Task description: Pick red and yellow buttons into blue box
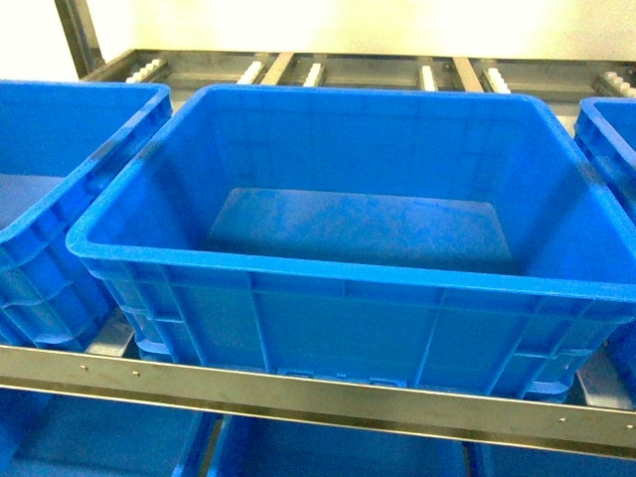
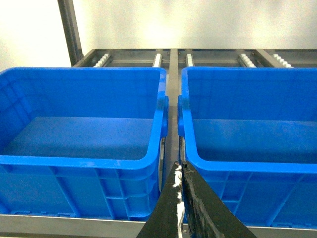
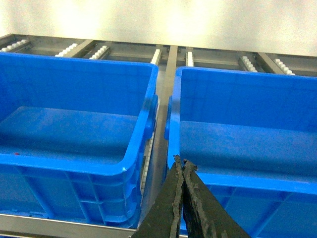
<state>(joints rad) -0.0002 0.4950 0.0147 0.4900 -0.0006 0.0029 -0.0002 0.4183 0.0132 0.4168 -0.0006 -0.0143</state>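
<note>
The blue box (image 1: 328,260) fills the middle of the head view, a deep ribbed crate with a thick rim and a bare bottom. No yellow button shows in any view, only a bit of red inside the left-hand crate in the right wrist view. Neither gripper appears in the head view. In the left wrist view my left gripper (image 2: 179,166) is shut with nothing in it, just in front of the gap between two blue crates. My right gripper (image 3: 182,161) is also shut and holds nothing, in front of the near rim of the right-hand crate (image 3: 247,129) in its view.
More blue crates stand left (image 1: 60,179) and right (image 1: 611,139) of the box on a metal rack. A steel rail (image 1: 298,397) runs along the shelf front, with further blue crates below it. Roller tracks (image 1: 427,75) lie behind.
</note>
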